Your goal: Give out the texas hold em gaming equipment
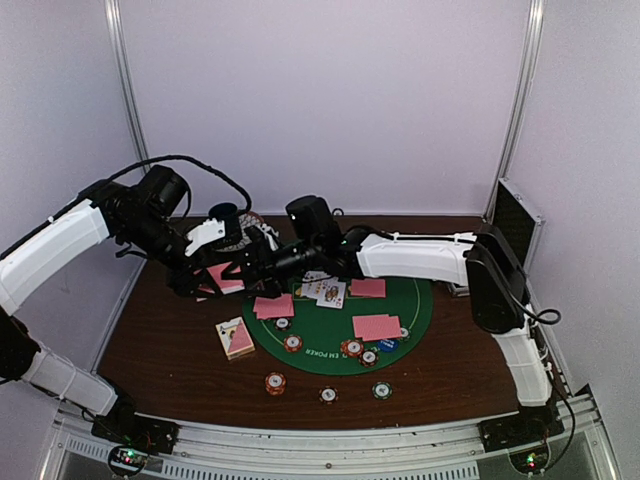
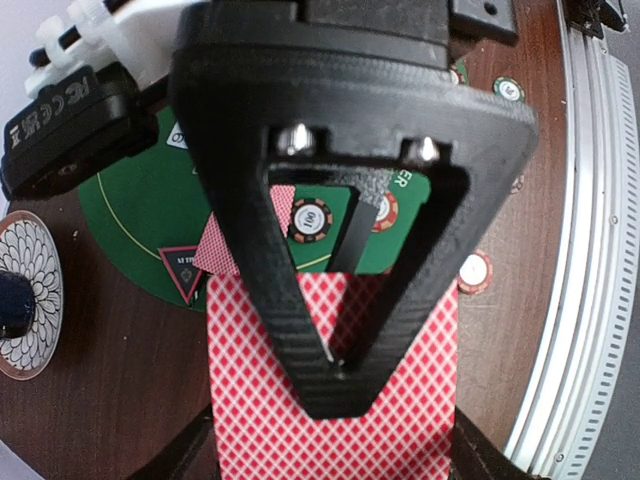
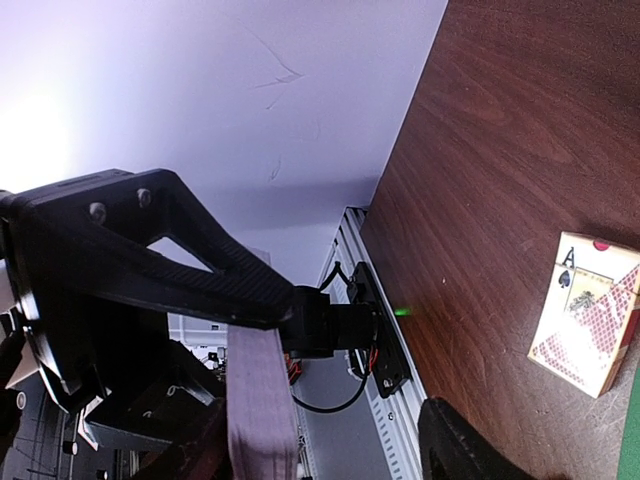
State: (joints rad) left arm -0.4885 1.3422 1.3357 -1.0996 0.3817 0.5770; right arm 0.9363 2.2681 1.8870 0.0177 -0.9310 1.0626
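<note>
The left gripper (image 2: pixel 335 375) is clamped on a deck of pink-backed cards (image 2: pixel 330 420), which it holds above the table at the left edge of the green mat (image 2: pixel 130 220). The right gripper (image 3: pixel 362 355) reaches across the mat to the same deck. Its fingers (image 3: pixel 170 250) stand apart with the deck's edge between them, and I cannot tell whether either one touches the cards.

On the mat lie dealt pink cards (image 1: pixel 377 327), face-up cards (image 1: pixel 325 290), striped chips (image 1: pixel 351 348) and a blue button (image 1: pixel 388 345). The triangular marker (image 2: pixel 183 270) sits at the mat's left rim. Three more chips (image 1: pixel 328 395) lie in a row just off its near edge. A card box (image 1: pixel 235 337) lies just beside the mat's left edge. A dark cup (image 2: pixel 12 305) on a patterned saucer (image 2: pixel 30 270) stands beyond the mat's far-left side, close behind both wrists. A metal case (image 1: pixel 515 215) stands off the mat's far-right side.
</note>
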